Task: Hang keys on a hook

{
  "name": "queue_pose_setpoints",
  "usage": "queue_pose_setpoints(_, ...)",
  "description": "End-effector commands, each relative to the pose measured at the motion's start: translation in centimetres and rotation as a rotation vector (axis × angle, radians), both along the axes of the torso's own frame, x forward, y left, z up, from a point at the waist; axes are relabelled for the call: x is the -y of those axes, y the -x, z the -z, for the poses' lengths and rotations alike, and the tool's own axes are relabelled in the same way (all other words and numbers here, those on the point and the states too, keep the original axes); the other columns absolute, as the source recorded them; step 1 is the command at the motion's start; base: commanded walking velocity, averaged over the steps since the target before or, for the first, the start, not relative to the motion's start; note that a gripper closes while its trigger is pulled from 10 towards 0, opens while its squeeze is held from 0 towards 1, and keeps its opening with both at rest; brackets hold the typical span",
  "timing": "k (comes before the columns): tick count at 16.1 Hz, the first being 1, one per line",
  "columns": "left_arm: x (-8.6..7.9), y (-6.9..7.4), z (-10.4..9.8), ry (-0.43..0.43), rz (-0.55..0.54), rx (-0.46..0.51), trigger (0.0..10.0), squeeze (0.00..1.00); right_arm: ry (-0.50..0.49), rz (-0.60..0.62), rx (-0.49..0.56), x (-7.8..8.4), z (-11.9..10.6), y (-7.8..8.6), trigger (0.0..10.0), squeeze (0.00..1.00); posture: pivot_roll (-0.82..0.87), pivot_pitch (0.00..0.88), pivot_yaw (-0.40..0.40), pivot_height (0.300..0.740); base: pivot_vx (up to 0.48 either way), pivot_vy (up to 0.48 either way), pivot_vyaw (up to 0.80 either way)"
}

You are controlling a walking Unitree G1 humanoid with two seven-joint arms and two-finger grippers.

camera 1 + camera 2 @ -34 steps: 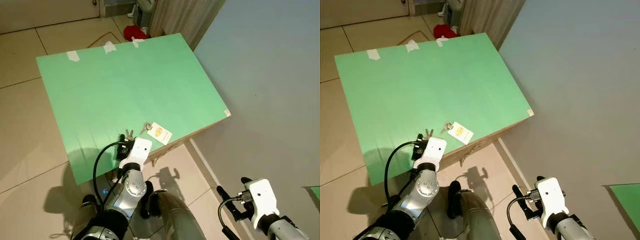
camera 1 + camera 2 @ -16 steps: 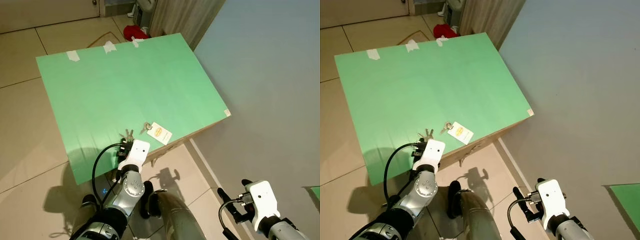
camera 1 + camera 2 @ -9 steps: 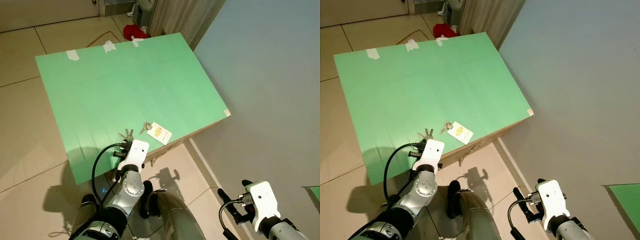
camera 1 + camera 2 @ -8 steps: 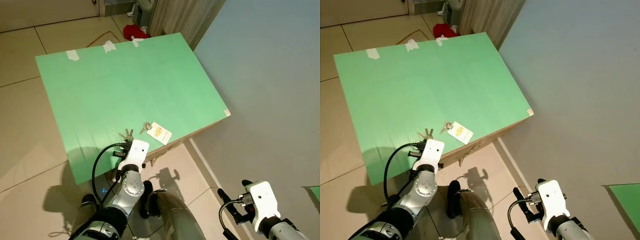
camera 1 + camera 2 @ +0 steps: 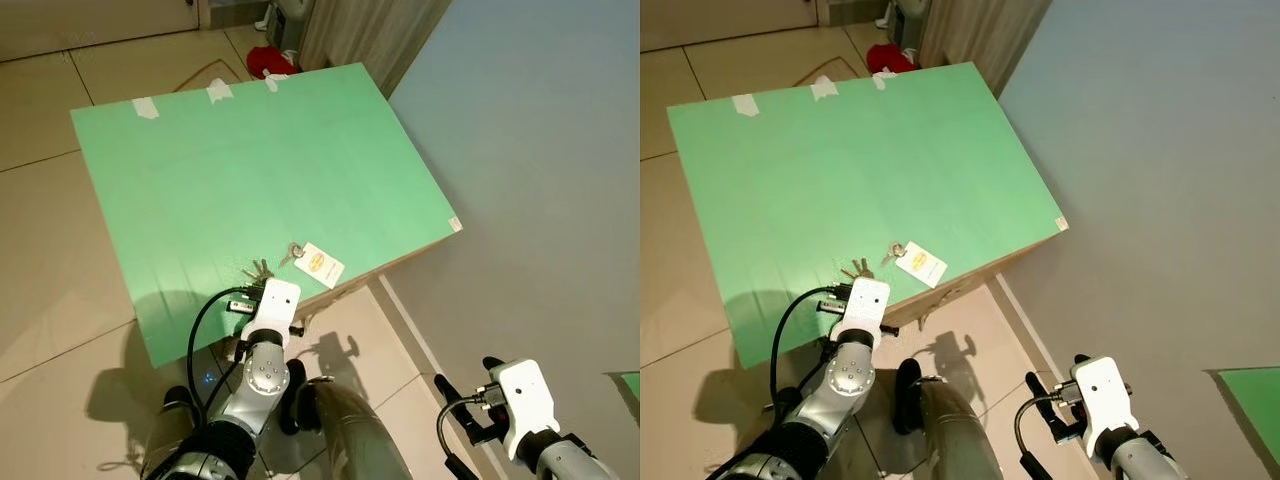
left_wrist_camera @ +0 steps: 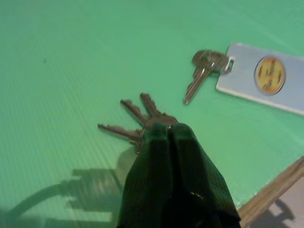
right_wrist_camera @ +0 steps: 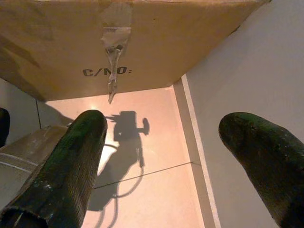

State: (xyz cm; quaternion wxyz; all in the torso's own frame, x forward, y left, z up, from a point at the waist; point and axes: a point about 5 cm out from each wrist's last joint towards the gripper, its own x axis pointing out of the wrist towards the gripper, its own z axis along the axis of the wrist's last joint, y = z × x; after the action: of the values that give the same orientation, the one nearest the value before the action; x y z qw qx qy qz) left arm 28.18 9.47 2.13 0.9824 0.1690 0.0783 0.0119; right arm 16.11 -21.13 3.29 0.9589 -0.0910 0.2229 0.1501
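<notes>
Beige tiled flooring [image 5: 40,250] is spreading around us, and we are looking down over a bright green sheet [image 5: 250,150] that is covering the top of a brown cardboard box [image 7: 142,42] standing beside a pale grey wall [image 5: 540,150].

Nearest to us, our right gripper [image 7: 161,156] is hanging high over the floor tiles next to the wall, its two long black fingers [image 7: 61,161] spread wide apart and holding nothing; the wrist view is showing the box's taped cardboard side with printed letters just ahead of it.

A little further out, our left gripper [image 6: 168,135] is reaching over the near edge of the green sheet. Its black fingertips [image 6: 159,142] are pressed together, and their tips are sitting right at the head of a bunch of dull metal keys [image 6: 135,121]; we cannot tell whether they are actually pinching the bunch or only touching it. The keys are lying flat on the green sheet, fanning away from the fingertips.

Just beyond them, a single metal key [image 6: 202,71] joined to a white rectangular tag with a yellow oval label [image 6: 268,76] is lying flat near the sheet's edge, apart from the bunch.

At the far edge, strips of white tape [image 5: 220,92] are fixing the sheet, and a red object [image 5: 265,62] is lying on the floor beyond, beside a wood-grained panel [image 5: 370,35].
</notes>
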Motion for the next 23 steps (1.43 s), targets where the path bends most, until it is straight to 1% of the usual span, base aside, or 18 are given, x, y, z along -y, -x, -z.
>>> queue_pose_setpoints(1,0.5,0.5,-0.2,0.024,0.042,-0.007,0.0,0.00,0.021,0.008,-0.041,0.5,0.8,0.5,10.0,0.00,-0.19,0.353,-0.297,0.740,0.000,0.000,0.00)
queue_pose_setpoints(3,-0.1,0.2,-1.7,0.033,0.059,0.047,0.0,0.00,0.011,0.010,-0.031,0.0,1.1,-0.3,10.0,0.00,-0.16,0.333,-0.278,0.740,0.000,0.000,0.00)
queue_pose_setpoints(4,-1.0,0.0,-3.9,0.039,0.080,0.107,0.0,0.00,-0.012,0.020,-0.004,-0.9,1.4,-1.6,10.0,0.00,-0.11,0.293,-0.237,0.740,0.000,0.000,0.00)
queue_pose_setpoints(5,-1.2,0.0,-4.4,0.037,0.084,0.119,0.0,0.00,-0.019,0.022,0.003,-1.1,1.4,-2.0,10.0,0.00,-0.11,0.293,-0.237,0.740,0.000,0.000,0.00)
queue_pose_setpoints(7,-2.3,0.0,-6.8,0.042,0.121,0.165,0.0,0.00,-0.055,0.031,0.048,-2.8,1.7,-4.2,10.0,0.00,-0.04,0.211,-0.174,0.740,0.000,0.000,0.00)
queue_pose_setpoints(9,-3.1,-0.1,-8.2,0.083,0.160,0.189,0.0,0.00,-0.091,0.050,0.117,-4.1,0.8,-6.4,10.0,0.00,-0.01,0.150,-0.128,0.740,0.000,0.000,0.00)
queue_pose_setpoints(10,-4.0,-0.3,-8.8,0.098,0.169,0.180,2.4,0.00,-0.111,0.085,0.181,-4.6,-0.2,-8.1,10.0,0.00,-0.01,0.110,-0.082,0.740,0.000,0.000,0.00)
queue_pose_setpoints(11,-4.5,-0.4,-8.9,0.101,0.163,0.167,10.0,0.00,-0.121,0.102,0.211,-4.7,-0.8,-8.6,10.0,0.00,-0.01,0.095,-0.066,0.740,0.000,0.000,0.00)
queue_pose_setpoints(12,-5.5,-0.4,-9.3,0.134,0.166,0.156,10.0,0.00,-0.150,0.161,0.296,-4.5,-2.4,-9.9,10.0,0.00,-0.01,0.072,-0.042,0.740,0.000,0.000,0.00)
queue_pose_setpoints(13,-6.1,-0.2,-9.2,0.122,0.177,0.151,10.0,0.00,-0.159,0.189,0.327,-4.5,-2.9,-10.2,10.0,0.00,-0.02,0.062,-0.031,0.740,0.000,0.000,0.00)
queue_pose_setpoints(14,-6.6,0.1,-8.6,0.125,0.172,0.129,10.0,0.00,-0.166,0.215,0.347,-4.4,-3.2,-10.2,10.0,0.00,-0.03,0.052,-0.012,0.740,0.000,0.000,0.00)
queue_pose_setpoints(16,-6.0,1.3,-6.5,0.158,0.195,0.044,10.0,0.00,-0.182,0.259,0.376,-4.2,-3.5,-9.9,10.0,0.00,-0.05,0.039,-0.014,0.740,0.000,0.000,0.00)
queue_pose_setpoints(17,-4.2,2.4,-5.3,0.170,0.298,0.011,10.0,0.00,-0.205,0.301,0.367,-4.0,-3.2,-9.5,10.0,0.00,-0.06,0.028,-0.008,0.740,0.000,0.000,0.00)
queue_pose_setpoints(18,-3.6,3.1,-4.5,0.158,0.333,-0.009,10.0,0.00,-0.217,0.325,0.364,-3.8,-3.0,-9.0,10.0,0.00,-0.06,0.025,-0.007,0.740,0.000,0.000,0.00)
queue_pose_setpoints(19,-4.6,4.0,-4.0,0.165,0.335,-0.019,10.0,0.00,-0.240,0.344,0.365,-3.4,-2.9,-7.8,10.0,0.00,-0.08,0.016,-0.011,0.740,0.000,0.000,0.00)
queue_pose_setpoints(21,-6.4,5.3,-3.5,0.210,0.298,-0.045,10.0,0.00,-0.260,0.374,0.334,-2.5,-2.3,-5.4,10.0,0.00,-0.09,0.015,-0.011,0.740,0.000,0.000,0.00)
queue_pose_setpoints(22,-6.6,5.4,-3.0,0.205,0.300,-0.057,10.0,0.00,-0.241,0.336,0.312,-2.9,-1.8,-4.3,10.0,0.00,-0.10,0.018,-0.005,0.740,0.000,0.000,0.00)
queue_pose_setpoints(23,-6.1,4.7,-2.9,0.220,0.311,-0.052,10.0,0.00,-0.236,0.320,0.317,-3.4,-1.8,-4.7,10.0,0.00,-0.10,0.019,-0.001,0.740,0.000,0.000,0.00)
